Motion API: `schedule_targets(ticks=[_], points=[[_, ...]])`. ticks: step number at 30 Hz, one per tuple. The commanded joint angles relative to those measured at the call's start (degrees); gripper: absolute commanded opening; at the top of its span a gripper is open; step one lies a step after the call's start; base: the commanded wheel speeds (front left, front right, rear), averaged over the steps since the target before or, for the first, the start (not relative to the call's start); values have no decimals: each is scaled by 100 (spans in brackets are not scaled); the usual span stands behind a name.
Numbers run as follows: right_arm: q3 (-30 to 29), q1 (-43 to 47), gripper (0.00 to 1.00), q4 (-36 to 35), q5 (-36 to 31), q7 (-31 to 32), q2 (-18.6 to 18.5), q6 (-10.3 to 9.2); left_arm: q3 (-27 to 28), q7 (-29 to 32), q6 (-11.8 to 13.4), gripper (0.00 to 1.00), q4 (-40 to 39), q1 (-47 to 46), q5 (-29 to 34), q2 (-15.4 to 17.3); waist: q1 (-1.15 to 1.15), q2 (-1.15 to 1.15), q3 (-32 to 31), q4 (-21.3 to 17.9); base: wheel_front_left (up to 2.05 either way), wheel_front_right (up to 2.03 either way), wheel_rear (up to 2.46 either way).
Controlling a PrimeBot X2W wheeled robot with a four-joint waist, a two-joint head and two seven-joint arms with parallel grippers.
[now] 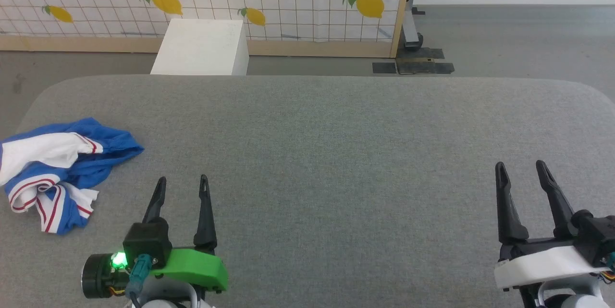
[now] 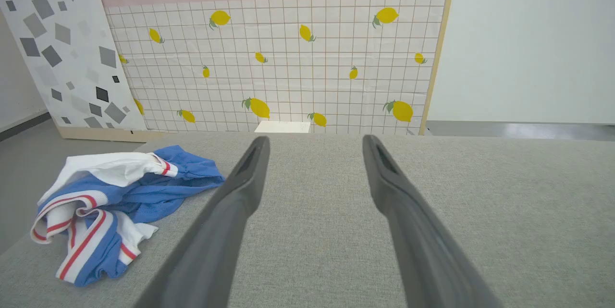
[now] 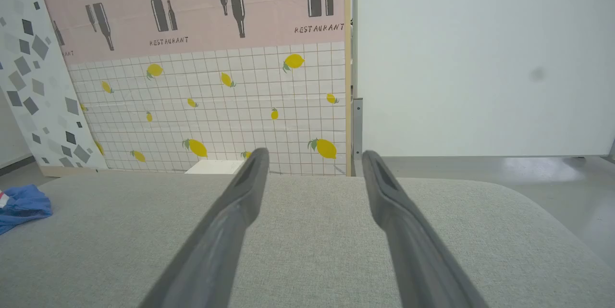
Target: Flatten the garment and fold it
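Garment (image 1: 62, 173) heaped at the table's (image 1: 336, 154) left edge, left gripper (image 1: 183, 180) and right gripper (image 1: 520, 166) wide open, empty: liable to slip off if nudged outward.

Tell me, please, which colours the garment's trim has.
Red and white stripes edge the garment, clearest in the left wrist view.

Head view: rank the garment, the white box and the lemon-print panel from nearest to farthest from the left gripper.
1. The garment: crumpled on the table, to the left of the left gripper.
2. The white box: ahead, on the floor past the table's far edge.
3. The lemon-print panel: upright behind the white box, farthest.
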Motion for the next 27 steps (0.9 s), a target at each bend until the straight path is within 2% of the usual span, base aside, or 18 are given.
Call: schedule_targets(ticks=[1, 27], points=[[-24, 68, 100, -4, 19, -57, 7, -7, -7, -71, 33, 100, -23, -97, -78, -20, 0, 0, -1, 5, 0, 0, 0], [-109, 189, 100, 194, -227, -388, 9, -9, -123, -400, 193, 100, 103, -86, -23, -27, 0, 0, -4, 85, 0, 0, 0]])
